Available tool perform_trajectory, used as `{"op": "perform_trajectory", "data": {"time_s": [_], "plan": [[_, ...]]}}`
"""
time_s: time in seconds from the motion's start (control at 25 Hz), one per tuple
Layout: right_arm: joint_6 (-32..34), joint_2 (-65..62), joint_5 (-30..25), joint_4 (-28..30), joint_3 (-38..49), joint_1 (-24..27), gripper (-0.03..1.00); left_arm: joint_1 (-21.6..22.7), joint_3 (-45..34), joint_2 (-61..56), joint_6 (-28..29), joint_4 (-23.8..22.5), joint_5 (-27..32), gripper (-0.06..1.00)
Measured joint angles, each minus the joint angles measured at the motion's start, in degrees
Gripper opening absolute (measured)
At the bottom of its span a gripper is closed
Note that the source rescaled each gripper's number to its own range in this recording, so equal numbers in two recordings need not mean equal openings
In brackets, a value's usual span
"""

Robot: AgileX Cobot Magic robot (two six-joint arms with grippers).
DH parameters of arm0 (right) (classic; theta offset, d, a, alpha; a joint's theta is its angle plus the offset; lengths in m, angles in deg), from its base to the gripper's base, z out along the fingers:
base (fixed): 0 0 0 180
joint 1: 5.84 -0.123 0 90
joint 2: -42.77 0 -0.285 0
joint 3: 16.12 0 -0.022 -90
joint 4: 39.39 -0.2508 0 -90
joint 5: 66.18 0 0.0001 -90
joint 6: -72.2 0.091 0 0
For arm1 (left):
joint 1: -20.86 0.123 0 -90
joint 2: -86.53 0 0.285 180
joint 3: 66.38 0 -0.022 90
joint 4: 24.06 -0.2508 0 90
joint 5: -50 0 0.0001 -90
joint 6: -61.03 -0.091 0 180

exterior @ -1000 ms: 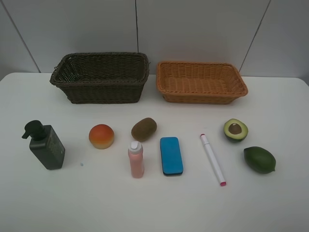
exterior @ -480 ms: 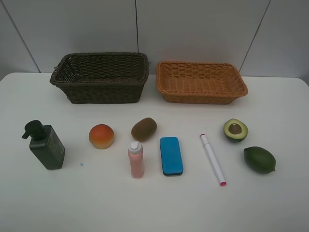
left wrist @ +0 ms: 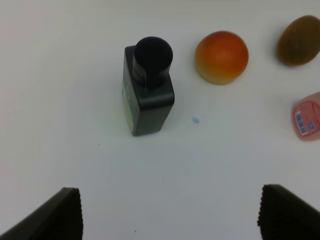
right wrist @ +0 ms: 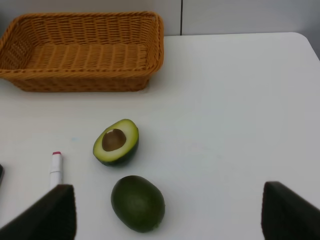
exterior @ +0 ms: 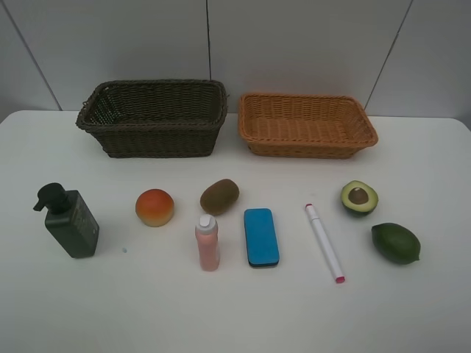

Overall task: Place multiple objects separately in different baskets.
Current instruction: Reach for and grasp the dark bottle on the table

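On the white table stand a dark green pump bottle [exterior: 68, 220], orange-red fruit [exterior: 154, 207], brown kiwi [exterior: 219, 196], small pink bottle [exterior: 207, 243], blue eraser [exterior: 261, 237], white-pink marker [exterior: 324, 242], halved avocado [exterior: 359, 198] and whole green avocado [exterior: 396, 243]. The dark brown basket [exterior: 110, 140] and the orange-tan basket [exterior: 254, 140] stand at the back, both empty. Neither arm shows in the exterior view. My left gripper [left wrist: 170, 215] is open above the table near the pump bottle [left wrist: 147, 85]. My right gripper [right wrist: 170, 215] is open near the whole avocado [right wrist: 138, 202].
The left wrist view also shows the fruit [left wrist: 221, 56], the kiwi [left wrist: 298, 40] and the pink bottle [left wrist: 307, 120]. The right wrist view shows the halved avocado [right wrist: 116, 142], the marker tip [right wrist: 56, 167] and the tan basket [right wrist: 155, 45]. A grey wall stands behind the baskets.
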Motion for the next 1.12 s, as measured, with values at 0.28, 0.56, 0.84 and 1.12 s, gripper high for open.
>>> {"op": "perform_trajectory", "data": {"time_s": [0.28,0.56,0.84,1.12], "plan": [[0.0,0.0,0.0,0.0,0.0,0.0,0.92,0.0,10.5,24.2,2.8,-0.7,1.0,0.81],[0.0,0.0,0.0,0.0,0.0,0.0,0.92,0.0,16.3,45.1,5.1,-1.5,4.4,0.81],[0.0,0.0,0.0,0.0,0.0,0.0,0.92,0.0,16.7,56.5,5.2,-1.5,-2.6,0.81],[0.0,0.0,0.0,0.0,0.0,0.0,0.92,-0.1,16.7,62.3,5.2,-1.5,-9.7,0.81]]}}
